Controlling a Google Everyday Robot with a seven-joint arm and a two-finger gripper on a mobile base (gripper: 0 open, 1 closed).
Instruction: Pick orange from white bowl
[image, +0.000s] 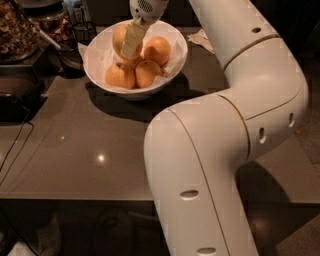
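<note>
The white bowl (131, 93) stands at the back of the dark table, lined with white paper. Three deeper orange fruits (149, 73) lie in it. My gripper (126, 47) reaches down into the bowl from the top of the camera view. It is shut on the paler orange (119, 36) and holds it at the bowl's back left, just above the other fruits. One pale finger (132, 42) lies across the front of the orange; the other finger is hidden behind it.
My white arm (225, 140) fills the right half of the view. Jars of nuts or granola (17, 30) and a dark wire holder (82, 30) stand at the back left. A black device (15, 102) with a cable sits at the left edge. A crumpled napkin (202, 39) lies to the right of the bowl.
</note>
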